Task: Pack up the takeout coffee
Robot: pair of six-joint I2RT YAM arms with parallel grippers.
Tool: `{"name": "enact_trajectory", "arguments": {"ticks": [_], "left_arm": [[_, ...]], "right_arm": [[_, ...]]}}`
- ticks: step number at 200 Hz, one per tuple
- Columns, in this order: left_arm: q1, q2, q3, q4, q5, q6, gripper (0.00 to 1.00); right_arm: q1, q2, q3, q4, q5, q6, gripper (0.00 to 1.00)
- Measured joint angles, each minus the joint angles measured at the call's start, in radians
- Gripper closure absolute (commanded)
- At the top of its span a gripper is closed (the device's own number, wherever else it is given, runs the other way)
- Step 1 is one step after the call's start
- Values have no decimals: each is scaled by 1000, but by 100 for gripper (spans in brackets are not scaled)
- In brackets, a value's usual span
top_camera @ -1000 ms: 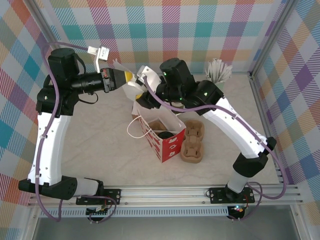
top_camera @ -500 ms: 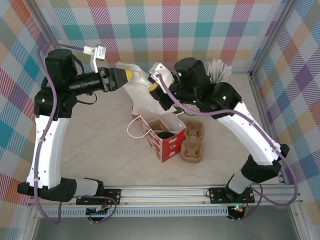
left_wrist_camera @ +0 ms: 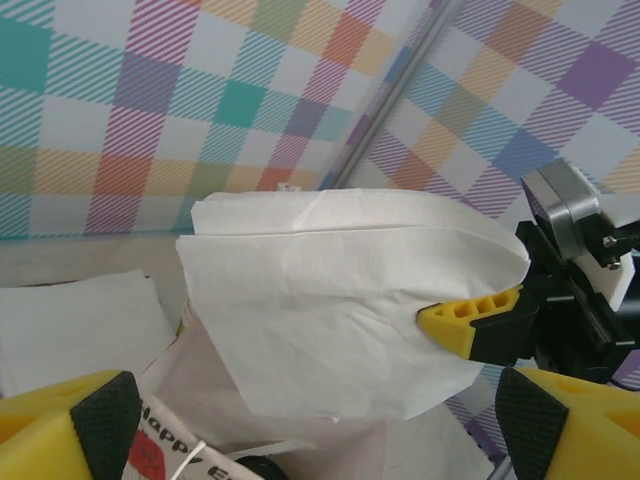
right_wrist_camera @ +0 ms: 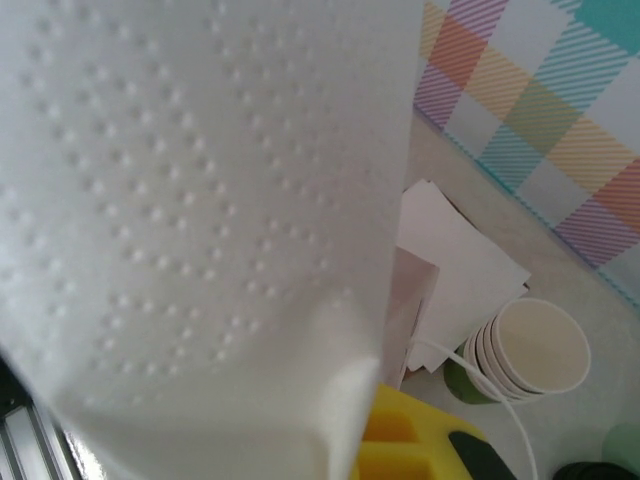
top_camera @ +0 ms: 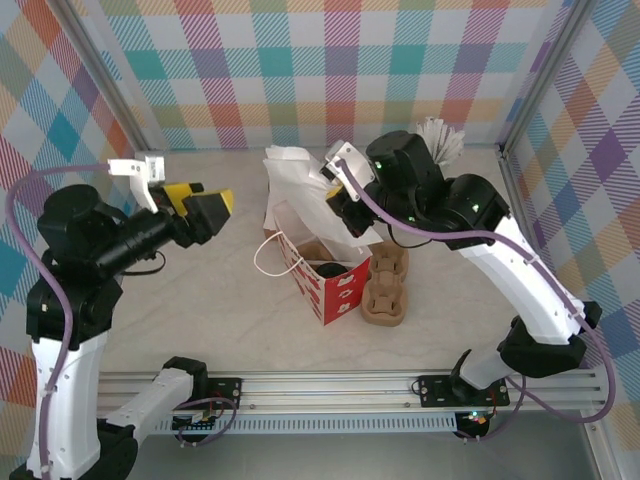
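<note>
Overhead, the right gripper (top_camera: 338,193) is clenched on one edge of a white napkin (top_camera: 295,178), which hangs just beyond the far rim of the red-and-white paper bag (top_camera: 335,290). The left gripper (top_camera: 205,205) stands released and empty, well apart to the left. The coffee cup (top_camera: 328,270) is judged to be the dark round form down in the bag's mouth, beside a brown insert; its rim and green band cannot be made out. A brown cup tray (top_camera: 385,285) lies just beside the bag's right wall. From the held napkin, the bag's mouth lies below and toward the arm bases, so the right arm is clearly the nearer to it. Left wrist view: the napkin (left_wrist_camera: 320,300) spreads broad, its long axis across the picture, pinched at its right edge by a yellow finger (left_wrist_camera: 465,322) of the right gripper. The left gripper's own pads (left_wrist_camera: 105,420) sit wide apart with nothing between them, and the bag's printed wall (left_wrist_camera: 170,445) shows beneath. Right wrist view: the dimpled napkin (right_wrist_camera: 200,200) hangs close before the camera, and a nested stack of cups (right_wrist_camera: 528,352) stands on the table beyond. By this reading, the napkin would have to travel down and nearward to enter the bag.
</note>
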Motion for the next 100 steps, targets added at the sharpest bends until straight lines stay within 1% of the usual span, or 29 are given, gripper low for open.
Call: {"name": "enact_trajectory", "arguments": {"ticks": [40, 100], "left_arm": [[0, -81, -142, -47, -82, -17, 5], [0, -180, -230, -91, -143, -42, 4]], "right_arm": [[0, 0, -59, -30, 7, 37, 100], [0, 26, -71, -117, 18, 60, 100]]}}
